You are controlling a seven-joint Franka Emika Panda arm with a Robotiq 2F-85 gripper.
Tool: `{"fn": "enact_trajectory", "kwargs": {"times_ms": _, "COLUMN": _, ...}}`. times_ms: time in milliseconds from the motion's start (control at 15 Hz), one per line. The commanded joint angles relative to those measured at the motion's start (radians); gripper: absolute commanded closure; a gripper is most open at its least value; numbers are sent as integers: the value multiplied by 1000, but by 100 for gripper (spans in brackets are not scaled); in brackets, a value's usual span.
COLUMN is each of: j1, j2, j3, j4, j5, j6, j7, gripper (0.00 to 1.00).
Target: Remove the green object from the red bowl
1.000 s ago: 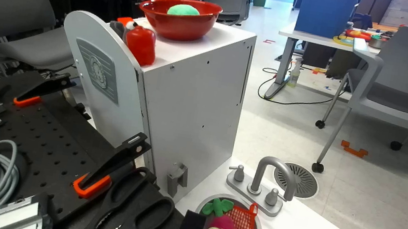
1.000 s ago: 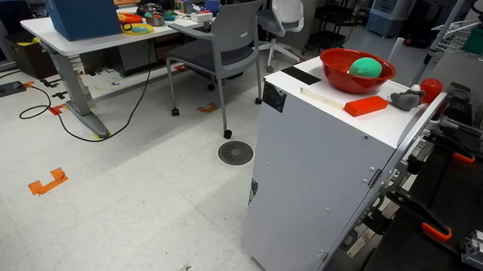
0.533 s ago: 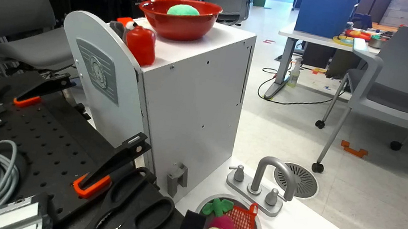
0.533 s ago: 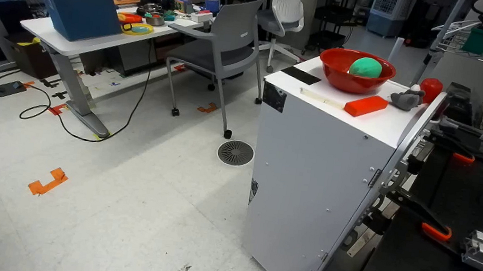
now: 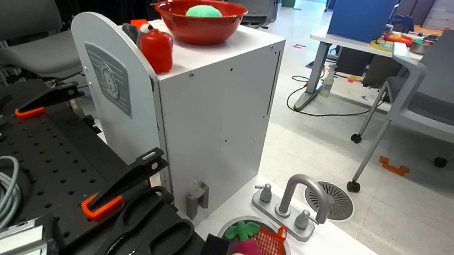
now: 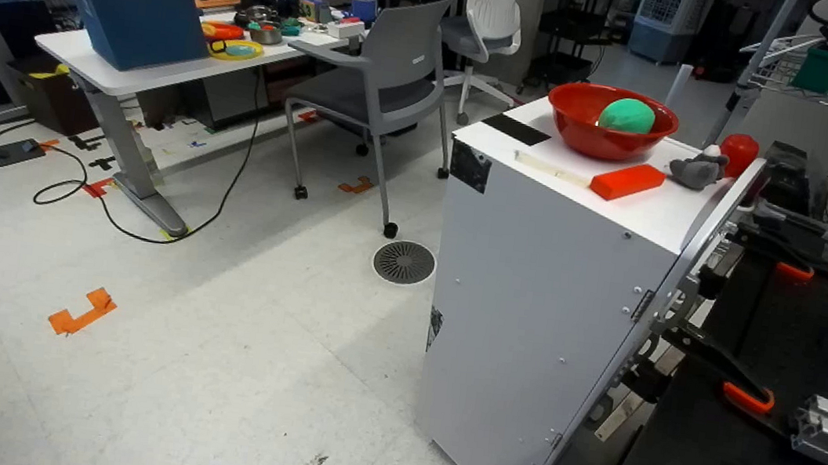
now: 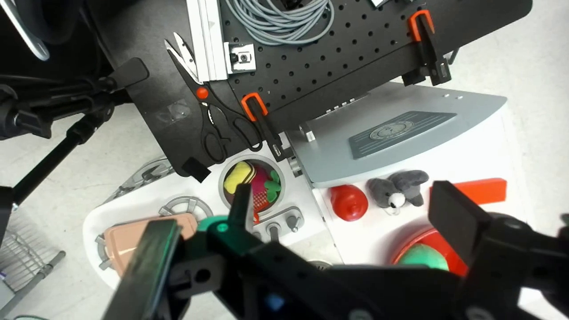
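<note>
Green object [image 6: 627, 116] in red bowl [image 6: 600, 143] judged light, perhaps slippery; best pinched across sides from above. Claw [image 7: 341, 206] spread wide.

Gray chair [image 6: 408, 46] beside a white table [image 6: 173, 69]; pale floor [image 6: 253, 323] with a round drain [image 6: 404, 263]

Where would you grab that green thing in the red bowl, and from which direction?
I'd grip the green object on opposite sides of its rounded middle, bringing the open gripper straight down from above. Its top is uncovered, but the red bowl walls it in, so a sideways reach would likely be blocked.
</note>
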Motion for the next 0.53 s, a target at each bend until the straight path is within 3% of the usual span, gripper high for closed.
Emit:
{"fn": "enact_trajectory", "kwargs": {"times_ms": 0, "j1": -13, "j2": 85, "j3": 22, "j4": 76, "j5": -3, "j6": -4, "j7": -5, "gripper": 0}}
{"fn": "enact_trajectory", "kwargs": {"times_ms": 467, "j1": -8, "j2": 278, "j3": 14, "j4": 230, "j5": -9, "j6": -10, "j7": -24, "gripper": 0}}
